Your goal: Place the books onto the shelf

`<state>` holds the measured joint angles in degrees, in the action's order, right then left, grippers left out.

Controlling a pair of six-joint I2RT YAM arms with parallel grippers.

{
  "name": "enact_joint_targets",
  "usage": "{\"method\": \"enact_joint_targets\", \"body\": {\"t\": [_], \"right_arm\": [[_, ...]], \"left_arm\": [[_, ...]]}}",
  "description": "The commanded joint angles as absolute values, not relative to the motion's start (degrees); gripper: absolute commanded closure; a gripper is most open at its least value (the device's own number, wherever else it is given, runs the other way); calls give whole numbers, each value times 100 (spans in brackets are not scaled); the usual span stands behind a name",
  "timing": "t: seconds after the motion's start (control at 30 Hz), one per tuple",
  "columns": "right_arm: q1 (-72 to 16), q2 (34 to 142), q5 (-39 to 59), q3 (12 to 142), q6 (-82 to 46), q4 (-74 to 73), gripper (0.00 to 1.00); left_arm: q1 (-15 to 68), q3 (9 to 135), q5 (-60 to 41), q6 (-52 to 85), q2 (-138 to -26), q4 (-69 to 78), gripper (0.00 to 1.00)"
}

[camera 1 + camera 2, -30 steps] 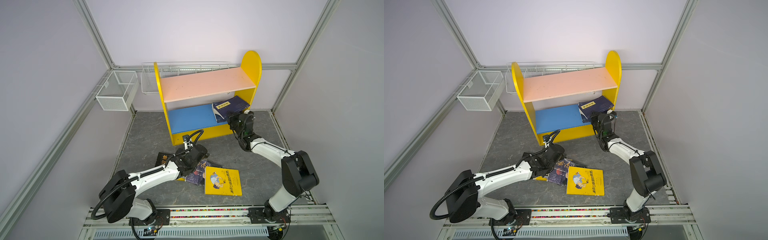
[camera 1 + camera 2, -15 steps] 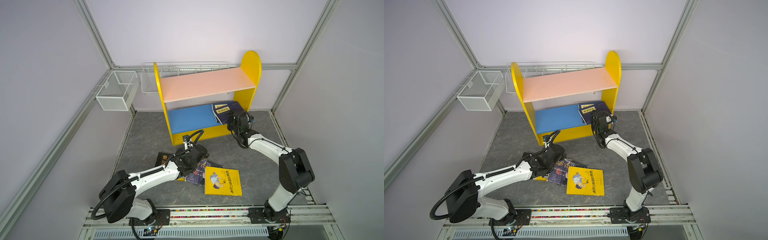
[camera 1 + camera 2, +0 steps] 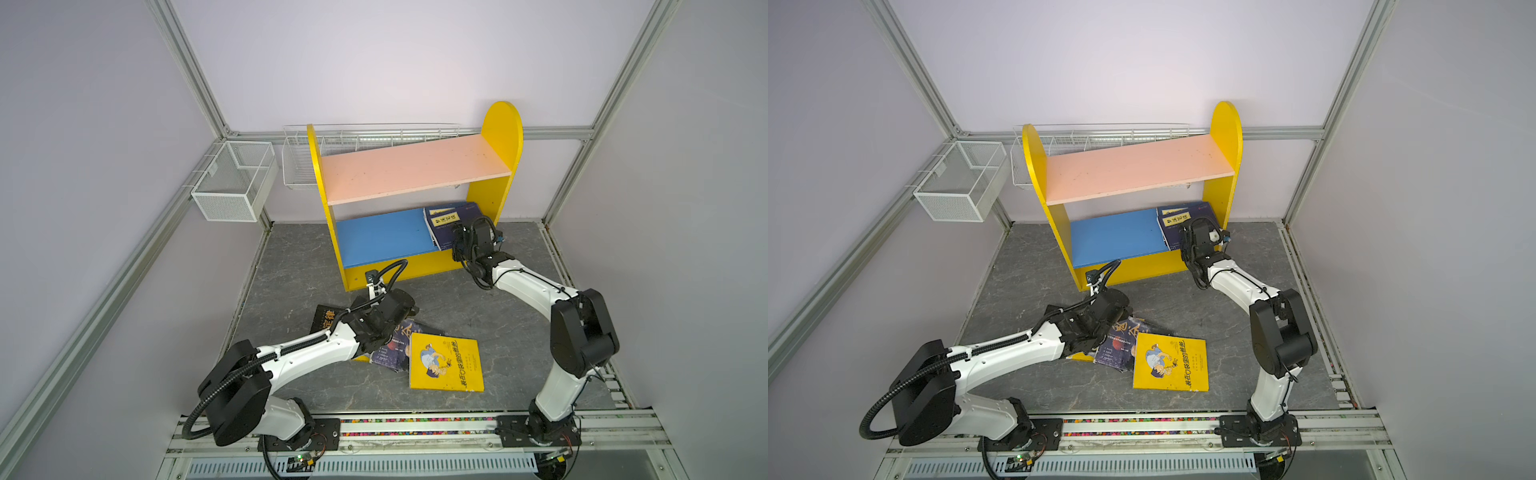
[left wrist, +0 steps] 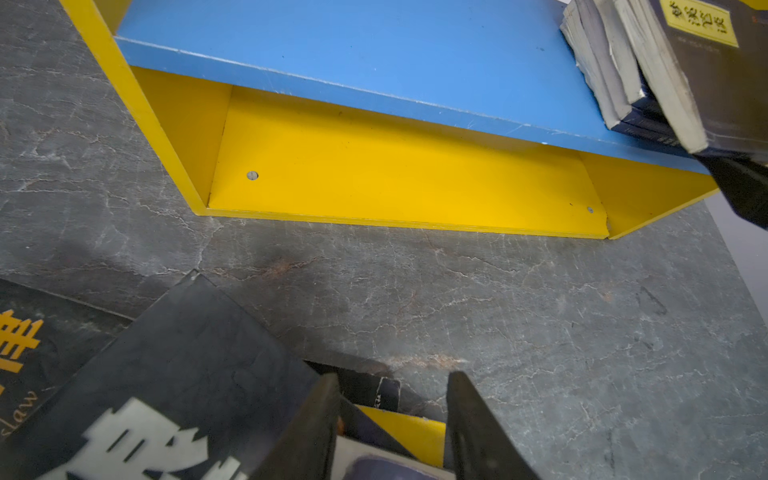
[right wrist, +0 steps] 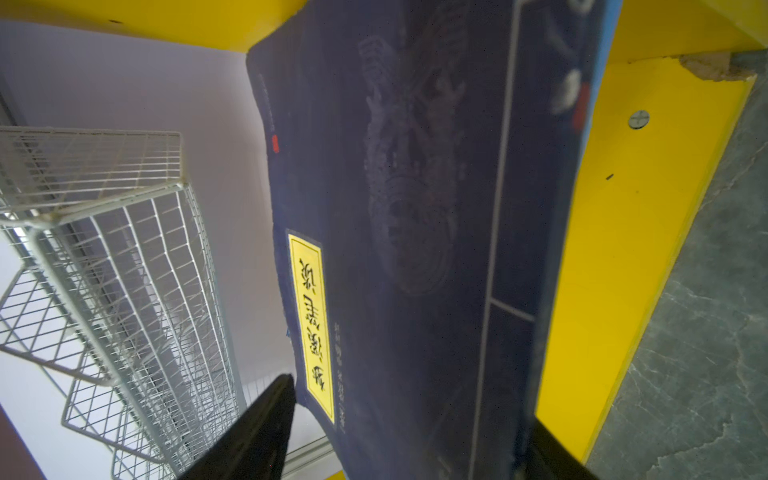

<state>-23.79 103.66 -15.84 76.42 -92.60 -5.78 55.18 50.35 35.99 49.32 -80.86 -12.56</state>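
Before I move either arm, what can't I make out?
Floor pile: the left arm covers part in both top views; book count unclear.
Shelf stack: the right gripper hides its near end in both top views; the left wrist view crops it.
Left gripper: under its wrist in both top views.

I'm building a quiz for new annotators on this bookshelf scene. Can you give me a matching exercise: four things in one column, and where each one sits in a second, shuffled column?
Things
1. yellow cartoon book
2. navy book with yellow label
3. black book with gold characters
4. white mesh basket

Places
A. hanging left of the shelf, off the floor
B. on the blue lower board, right end
C. flat on the grey floor, fully in view
D. on the floor, partly under the left arm

Pairs: 1-C, 2-B, 3-D, 4-A
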Motion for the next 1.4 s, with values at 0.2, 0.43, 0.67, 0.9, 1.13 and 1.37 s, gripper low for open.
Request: {"method": "enact_joint_targets", "body": {"t": [0.2,0.43,0.67,0.9,1.13,1.37], "right_arm": [[-2248,10405,-969,7966,-9450,-595,26],[-2188,10096,-887,8106,-8477,366,22],[-2068,9987,-647,8118,-7991,619,23],[-2028,9693,-645,7907,-7620,789,23],[-1979,9411,-544,7649,-7405,974,26],[-1999,9253,-563,7736,-6143,1924,63]], "left_arm": [[5511,5010,3648,5065,-7954,-1371,56],[5511,5019,3604,5082,-7972,-1362,55],[5511,5027,3613,5091,-7999,-1345,56],[5511,5045,3595,5083,-8044,-1353,56],[5511,5071,3569,5080,-8073,-1353,55],[5511,5027,3621,5096,-8081,-1362,55]]}}
